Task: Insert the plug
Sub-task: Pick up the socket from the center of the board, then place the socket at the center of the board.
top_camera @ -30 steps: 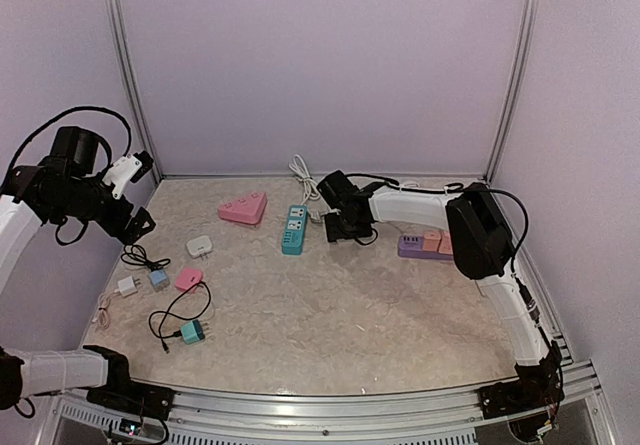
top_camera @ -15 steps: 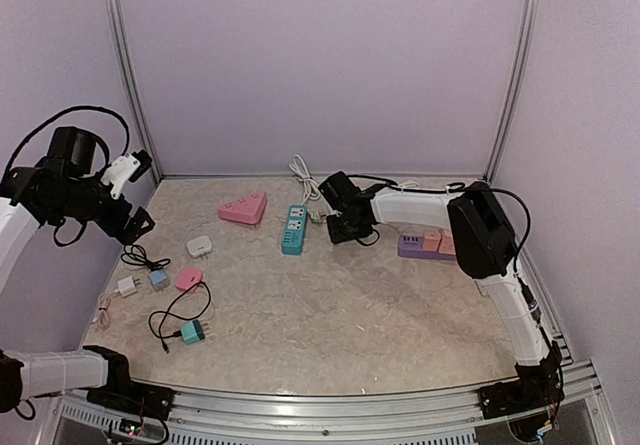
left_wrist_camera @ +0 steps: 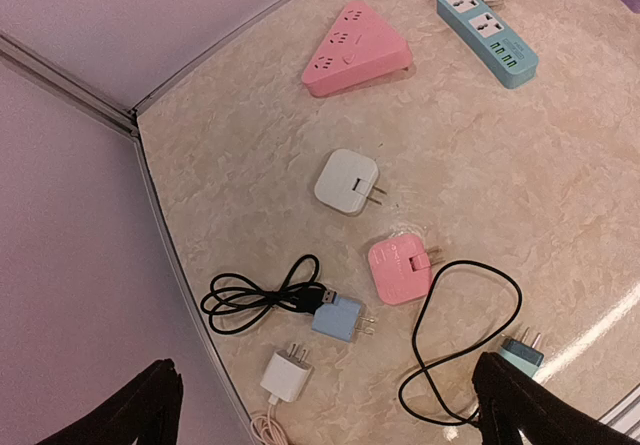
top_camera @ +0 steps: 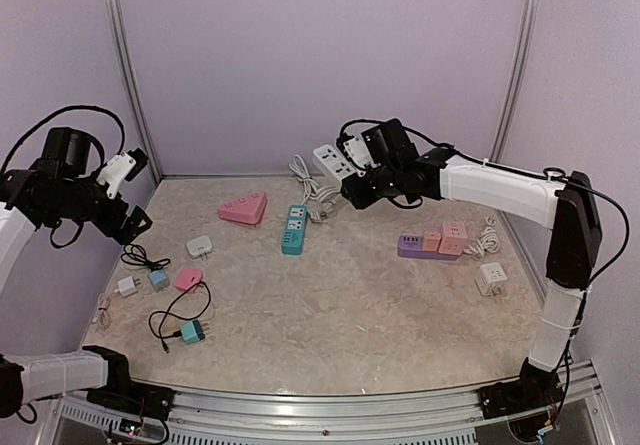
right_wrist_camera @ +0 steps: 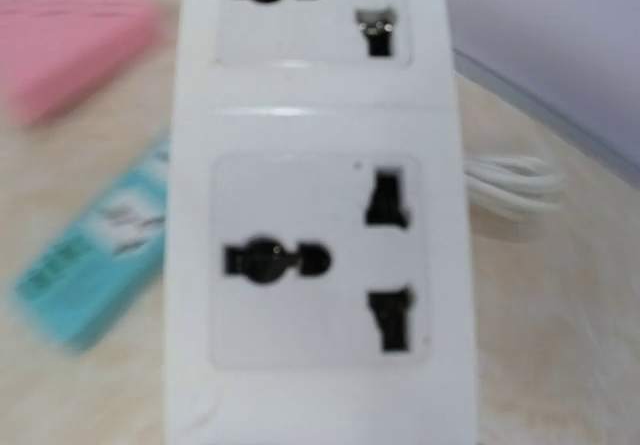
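My right gripper [top_camera: 355,170] is shut on a white power strip [top_camera: 330,157] and holds it in the air above the back of the table. The strip fills the right wrist view [right_wrist_camera: 315,245], sockets facing the camera; my fingers are hidden there. Its white cord [top_camera: 305,180] hangs to the table. My left gripper [top_camera: 135,220] is open and empty, high over the left side [left_wrist_camera: 335,410]. Below it lie loose plugs: a white adapter [left_wrist_camera: 347,182], a pink one [left_wrist_camera: 400,268], a blue one [left_wrist_camera: 338,318], a white charger [left_wrist_camera: 287,377] and a teal one [left_wrist_camera: 520,350].
A pink triangular power strip [top_camera: 244,208] and a teal power strip [top_camera: 293,229] lie at the back middle. A purple strip with pink cubes [top_camera: 425,245] and a white cube [top_camera: 490,277] lie at the right. A black cable [left_wrist_camera: 260,293] coils by the left wall.
My right gripper has lifted the white power strip off the table. The left arm has hardly moved.
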`<state>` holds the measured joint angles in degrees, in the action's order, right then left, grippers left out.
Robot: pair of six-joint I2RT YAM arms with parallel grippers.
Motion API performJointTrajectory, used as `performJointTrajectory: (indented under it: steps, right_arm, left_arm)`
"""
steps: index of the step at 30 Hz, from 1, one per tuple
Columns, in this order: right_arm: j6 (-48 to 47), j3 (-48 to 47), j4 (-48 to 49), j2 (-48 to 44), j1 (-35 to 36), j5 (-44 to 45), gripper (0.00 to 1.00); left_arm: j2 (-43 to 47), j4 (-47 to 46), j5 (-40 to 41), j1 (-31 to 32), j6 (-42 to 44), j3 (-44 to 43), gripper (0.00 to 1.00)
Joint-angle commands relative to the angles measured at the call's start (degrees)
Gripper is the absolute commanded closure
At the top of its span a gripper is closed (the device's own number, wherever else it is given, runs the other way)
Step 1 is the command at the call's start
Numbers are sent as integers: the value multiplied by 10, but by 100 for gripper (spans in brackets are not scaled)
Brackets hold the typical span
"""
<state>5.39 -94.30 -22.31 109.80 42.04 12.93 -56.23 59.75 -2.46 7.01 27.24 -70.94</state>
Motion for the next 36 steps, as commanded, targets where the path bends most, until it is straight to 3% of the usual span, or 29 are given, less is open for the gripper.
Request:
performJointTrajectory:
  steps: [1,5,10,24,26,28,32,33,34,36]
  right_arm:
    - [-168,70,10,-54,42,-134,100]
    - [-229,145,-34,-92,77,-210,100]
    - [-287,265,-42,-123,130,-227,100]
    - [-341,375,-54,-88,157,-175,98]
    - [-346,383,-46,-89,157,-165,78]
    - [-349,388,-40,-94,157,-149,51]
    - [-343,390,-7,-119,158,-89,30]
    - [-340,391,5,-129,157,-76,10]
    - [-338,391,15,-141,157,-68,2]
    - [-333,389,25,-166,157,-60,0]
  left_arm:
    - [11,-1,-10,-7,-2,6,1]
    - [12,-2,-11,-7,-2,6,1]
    - [15,-1,-12,-7,-2,7,1]
    - [16,2,-12,-8,-2,8,1]
    - [16,2,-11,-8,-1,8,1]
    - [16,2,-11,-9,-1,9,1]
    - [14,2,-14,-11,-1,9,1]
    - [13,2,-15,-11,-1,9,1]
    - [13,2,-15,-12,-1,9,1]
    - [12,2,-14,-12,-1,10,1]
